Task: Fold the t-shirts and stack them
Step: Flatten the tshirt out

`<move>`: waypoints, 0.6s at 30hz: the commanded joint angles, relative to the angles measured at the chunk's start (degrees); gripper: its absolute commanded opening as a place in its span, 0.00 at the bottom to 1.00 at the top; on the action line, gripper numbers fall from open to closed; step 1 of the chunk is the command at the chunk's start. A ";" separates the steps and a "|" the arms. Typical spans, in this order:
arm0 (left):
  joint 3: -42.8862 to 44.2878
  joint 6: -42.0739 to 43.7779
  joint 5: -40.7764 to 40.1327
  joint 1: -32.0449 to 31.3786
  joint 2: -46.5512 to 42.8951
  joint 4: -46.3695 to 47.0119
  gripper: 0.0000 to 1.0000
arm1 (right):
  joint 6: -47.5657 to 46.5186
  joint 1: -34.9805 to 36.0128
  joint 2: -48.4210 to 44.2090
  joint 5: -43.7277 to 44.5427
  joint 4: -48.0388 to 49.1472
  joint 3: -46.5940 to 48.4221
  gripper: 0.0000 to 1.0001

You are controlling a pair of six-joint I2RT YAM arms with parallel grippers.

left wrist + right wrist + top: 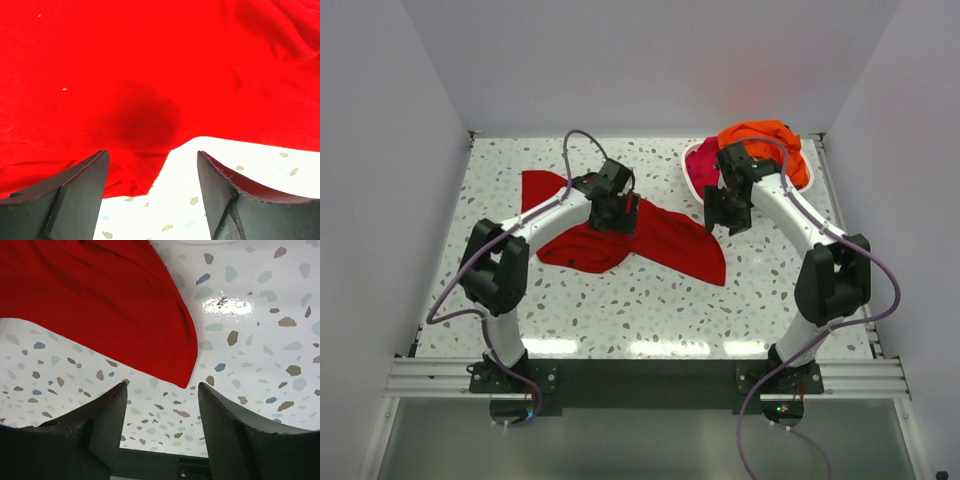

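Note:
A deep red t-shirt (665, 240) lies spread and rumpled across the middle of the table. My left gripper (616, 213) hovers over its middle. In the left wrist view its jaws (152, 162) stand open, with a folded edge of the red cloth (150, 75) and bare table between them. My right gripper (727, 216) hangs just past the shirt's right end, open over bare table (162, 390), with the shirt's corner (100, 305) ahead of its fingers. A magenta-pink t-shirt (702, 166) and a bright orange t-shirt (765, 138) are heaped at the back right.
The pink and orange shirts sit in a white basket (685, 157) at the table's back right corner, just behind my right arm. White walls close the table in on the left, back and right. The speckled tabletop (650, 310) shows in front of the red shirt.

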 commanded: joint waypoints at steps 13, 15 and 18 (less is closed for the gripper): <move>-3.08 -0.89 1.12 -1.04 4.24 -0.56 0.66 | 1.38 0.15 4.13 -3.85 5.62 -3.45 0.70; -4.31 -1.07 0.76 -1.13 4.15 -0.65 0.66 | 1.82 0.41 4.31 -4.03 6.32 -4.06 0.70; -5.11 -1.33 0.24 -1.21 3.80 -1.17 0.65 | 2.08 0.94 4.75 -4.29 6.41 -4.24 0.70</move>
